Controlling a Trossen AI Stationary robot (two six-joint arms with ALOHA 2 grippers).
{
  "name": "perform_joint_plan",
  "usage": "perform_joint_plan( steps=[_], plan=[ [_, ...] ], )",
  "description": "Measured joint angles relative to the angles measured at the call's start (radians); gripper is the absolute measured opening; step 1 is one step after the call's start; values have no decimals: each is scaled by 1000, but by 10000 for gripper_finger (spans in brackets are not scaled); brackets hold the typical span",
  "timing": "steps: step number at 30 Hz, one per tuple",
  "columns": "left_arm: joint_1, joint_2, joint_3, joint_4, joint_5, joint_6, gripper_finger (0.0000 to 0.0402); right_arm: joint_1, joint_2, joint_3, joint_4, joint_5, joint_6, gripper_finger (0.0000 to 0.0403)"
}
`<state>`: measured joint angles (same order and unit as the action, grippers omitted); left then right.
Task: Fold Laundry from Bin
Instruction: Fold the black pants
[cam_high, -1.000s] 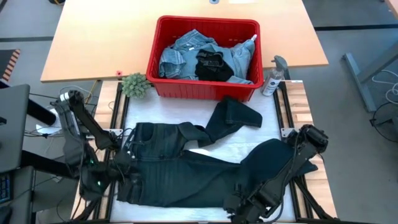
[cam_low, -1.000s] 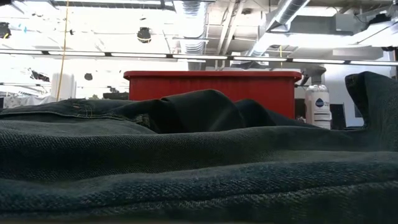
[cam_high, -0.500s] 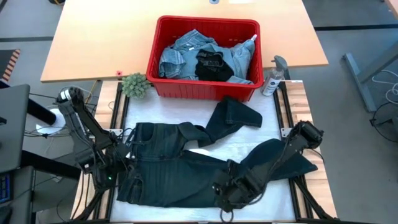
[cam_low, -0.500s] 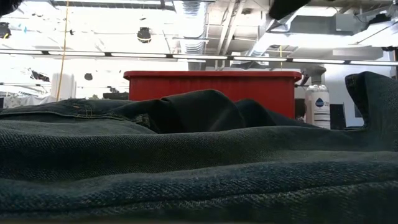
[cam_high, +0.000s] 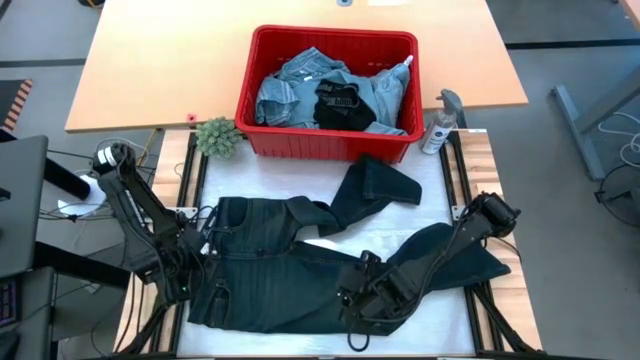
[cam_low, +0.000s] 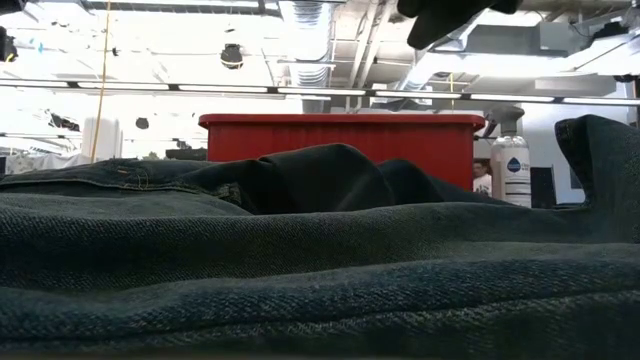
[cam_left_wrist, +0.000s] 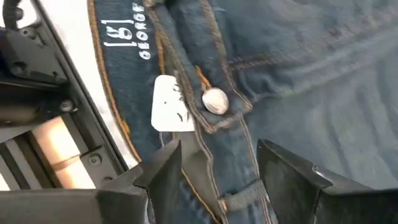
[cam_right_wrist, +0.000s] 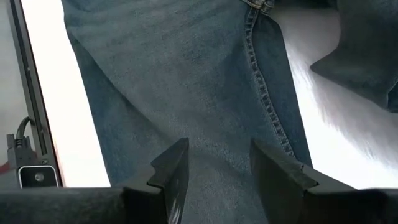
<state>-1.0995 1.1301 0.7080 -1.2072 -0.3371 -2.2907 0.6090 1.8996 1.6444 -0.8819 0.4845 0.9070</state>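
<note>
- The pair of dark blue denim jeans (cam_high: 300, 275) lies spread flat on the white work surface (cam_high: 300, 170) at about 6 o'clock from the large red slotted plastic bin (cam_high: 330, 92). Its waistband is at 9 o'clock and one leg is doubled back toward 1 o'clock, probably laid out so a fold can begin.
- The bin sits at 12 o'clock on the table with light blue denim pieces (cam_high: 290, 95) and a black garment (cam_high: 342, 105) heaped inside, left there for later turns.
- The left gripper (cam_left_wrist: 217, 171) hangs over the waistband at 9 o'clock, fingers parted and holding nothing, straddling the fly just below the metal button (cam_left_wrist: 215, 101) and white size tag (cam_left_wrist: 166, 104); this looks like a lining-up for a pinch.
- The right gripper (cam_right_wrist: 214, 168) hovers over the lower leg near 6 o'clock, fingers likewise parted with bare denim between them, close beside the stitched seam (cam_right_wrist: 264, 93).
- The small green plant (cam_high: 217, 137) at 10 o'clock and the clear spray bottle (cam_high: 438, 124) at 2 o'clock stand clear of the jeans.
- The low view is mostly blocked by denim, so whether either gripper touches the cloth is hard to judge; the bin's lower contents are hidden.
</note>
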Motion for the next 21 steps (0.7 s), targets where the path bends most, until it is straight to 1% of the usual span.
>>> perform_joint_plan(
  steps=[9, 12, 14, 16, 21],
  plan=[
    [-1, -1, -83, 138, -38, 1, 196, -1, 0, 0, 1, 14, -18, 191],
    [-1, -1, -131, 224, -35, 2, 188, -5, 0, 0, 1, 15, -23, 191],
    [-1, 0, -165, 296, -33, 2, 170, -9, 5, 0, 2, 15, -23, 191],
    [-1, 0, -191, 355, -35, 2, 144, -10, 9, 0, 2, 15, -23, 191],
    [0, 0, -192, 366, -47, 15, 60, -9, 36, 0, 21, 15, -20, 190]
  ],
)
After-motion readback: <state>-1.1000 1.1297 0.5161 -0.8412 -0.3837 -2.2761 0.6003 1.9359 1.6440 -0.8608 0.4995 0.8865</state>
